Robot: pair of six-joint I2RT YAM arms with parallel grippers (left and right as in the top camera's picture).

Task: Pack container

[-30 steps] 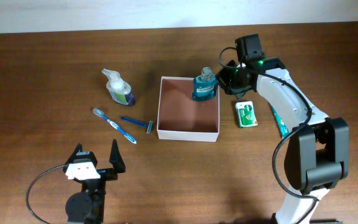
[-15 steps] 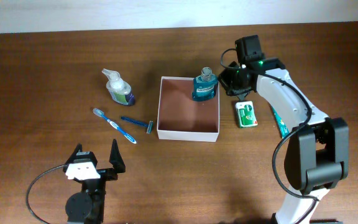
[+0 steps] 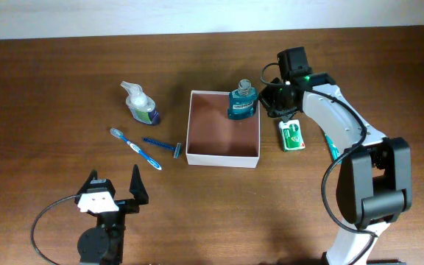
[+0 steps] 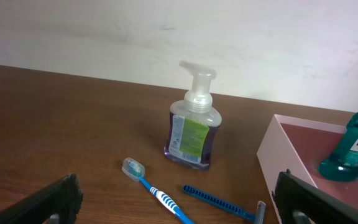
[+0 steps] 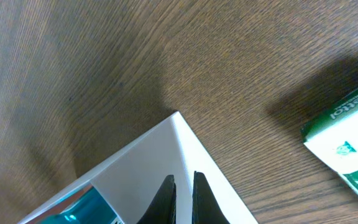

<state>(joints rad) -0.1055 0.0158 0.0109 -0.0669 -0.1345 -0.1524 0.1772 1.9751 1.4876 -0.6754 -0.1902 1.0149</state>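
Observation:
The container is a square white-walled box with a reddish-brown inside, at the table's middle. A teal mouthwash bottle stands in its far right corner. My right gripper is at the box's right wall near that corner. In the right wrist view its fingers are outside the thin white wall of the container and are shut on nothing, with the mouthwash bottle just inside. My left gripper rests open near the front left, with nothing between its jaws.
A soap dispenser, a blue toothbrush and a blue razor lie left of the box. A green packet lies right of it, and a tube is partly hidden under the right arm.
The right gripper has shifted very slightly down and towards the front. The box, the items and the left arm have not moved.

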